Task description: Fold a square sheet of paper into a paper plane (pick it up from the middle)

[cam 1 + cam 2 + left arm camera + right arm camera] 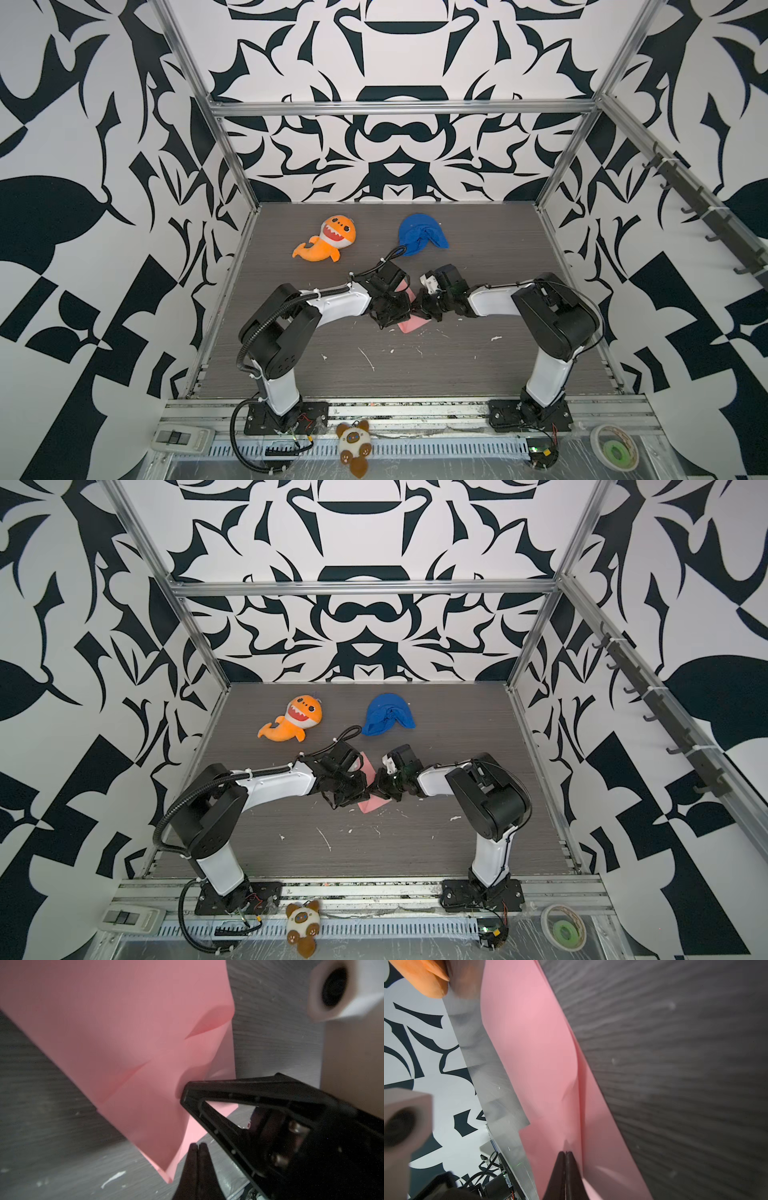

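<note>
Pink paper (124, 1043), creased, doubled over

two robot arms: one left arm (340, 301) and one right arm (490, 301). two grippers: one left gripper (197, 1144) and one right gripper (565, 1152). one pink paper sheet (411, 325). two plush toys: one orange shark plush (328, 241) and one brown-and-white plush (353, 446). one blue cloth (419, 235). two tape rolls: one pale tape roll (598, 436) and one green tape roll (615, 451). one white switch box (183, 438). one table (478, 365), with several white scraps, too small to count.
</note>
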Robot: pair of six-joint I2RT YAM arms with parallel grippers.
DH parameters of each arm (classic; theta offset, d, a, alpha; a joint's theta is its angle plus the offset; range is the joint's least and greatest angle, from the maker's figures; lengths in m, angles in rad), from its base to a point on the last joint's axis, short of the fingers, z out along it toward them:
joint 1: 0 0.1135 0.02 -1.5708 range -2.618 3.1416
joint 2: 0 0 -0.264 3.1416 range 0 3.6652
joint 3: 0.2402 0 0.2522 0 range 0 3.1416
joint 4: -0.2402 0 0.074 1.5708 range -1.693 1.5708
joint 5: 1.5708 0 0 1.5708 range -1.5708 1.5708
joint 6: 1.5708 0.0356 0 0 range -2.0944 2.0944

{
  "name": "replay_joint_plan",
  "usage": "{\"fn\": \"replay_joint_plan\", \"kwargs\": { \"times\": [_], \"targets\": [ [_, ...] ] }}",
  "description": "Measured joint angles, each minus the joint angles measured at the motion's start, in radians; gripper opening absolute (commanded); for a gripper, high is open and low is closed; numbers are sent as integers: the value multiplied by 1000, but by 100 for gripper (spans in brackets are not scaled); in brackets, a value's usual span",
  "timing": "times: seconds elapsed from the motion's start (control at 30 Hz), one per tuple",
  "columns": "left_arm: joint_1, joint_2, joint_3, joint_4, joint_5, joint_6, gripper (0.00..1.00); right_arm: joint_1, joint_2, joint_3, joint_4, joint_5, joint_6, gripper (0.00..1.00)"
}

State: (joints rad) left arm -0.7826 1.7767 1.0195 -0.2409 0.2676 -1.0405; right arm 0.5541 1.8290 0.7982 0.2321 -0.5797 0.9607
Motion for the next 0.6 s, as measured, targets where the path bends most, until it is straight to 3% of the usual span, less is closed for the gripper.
{"fn": "replay_joint_plan", "kwargs": {
  "times": [0.6],
  "targets": [
    [-11, 29, -29, 9, -1, -27, 0, -1, 0, 0, -3, 1, 1, 7]
  ]
}}
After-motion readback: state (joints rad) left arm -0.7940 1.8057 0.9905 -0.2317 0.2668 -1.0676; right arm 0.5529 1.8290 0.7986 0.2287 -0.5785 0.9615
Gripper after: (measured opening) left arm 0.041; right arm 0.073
